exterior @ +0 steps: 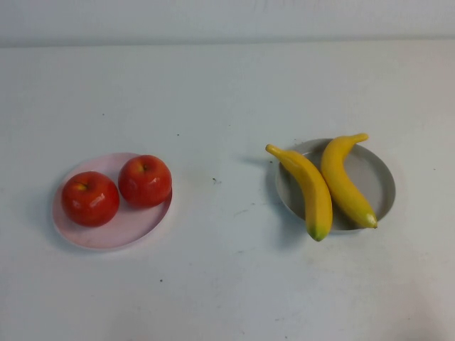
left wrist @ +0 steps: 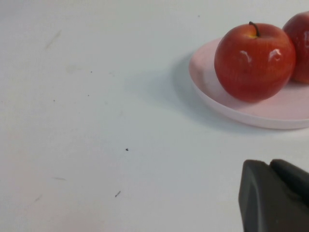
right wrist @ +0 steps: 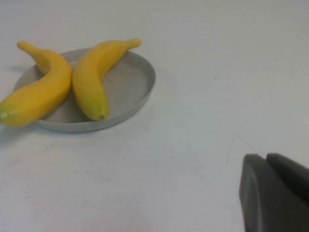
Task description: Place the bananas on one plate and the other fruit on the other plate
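Two yellow bananas [exterior: 307,186] [exterior: 345,181] lie on the grey plate [exterior: 380,177] at the right; they also show in the right wrist view [right wrist: 41,92] [right wrist: 94,72] on the plate [right wrist: 130,82]. Two red apples [exterior: 90,198] [exterior: 145,180] sit on the pale pink plate [exterior: 121,227] at the left; the left wrist view shows them [left wrist: 254,60] [left wrist: 300,43] on the plate [left wrist: 270,111]. Neither arm shows in the high view. My left gripper [left wrist: 270,166] is shut and empty, back from the pink plate. My right gripper [right wrist: 265,159] is shut and empty, back from the grey plate.
The white table [exterior: 227,92] has a few small dark specks [exterior: 215,180] between the plates. Its back edge meets a pale wall [exterior: 227,21] along the top of the high view.
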